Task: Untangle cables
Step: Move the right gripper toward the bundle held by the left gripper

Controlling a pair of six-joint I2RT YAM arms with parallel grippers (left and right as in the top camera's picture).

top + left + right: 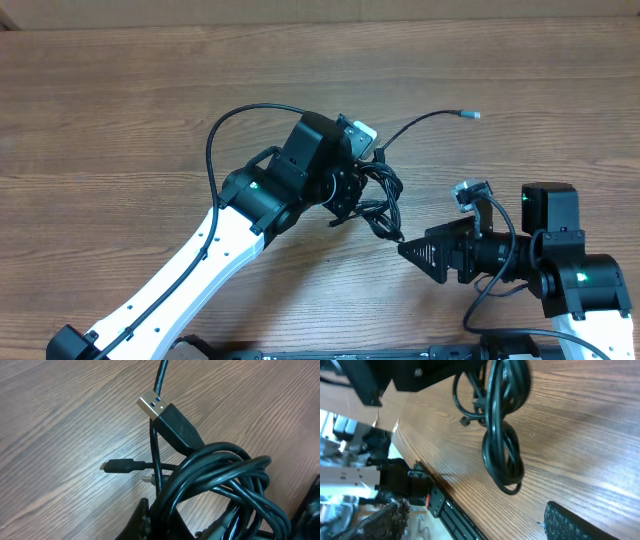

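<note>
The cables (385,200) are a knot of thin black cords over the table's middle. My left gripper (352,192) is shut on the knot and holds it well above the wood. One cord arcs out to the right and ends in a silver tip (470,115). In the left wrist view the cables (220,480) fill the lower right, a USB plug (167,412) sticks up from them, and a small plug (117,466) sticks out above the wood. My right gripper (408,248) is open and empty, just right of the knot's lowest loop (502,460).
The wooden table (120,100) stretches away to the left and back. A thick black arm wire (225,125) loops above the left arm. The table's front edge with a black rail (450,510) shows in the right wrist view.
</note>
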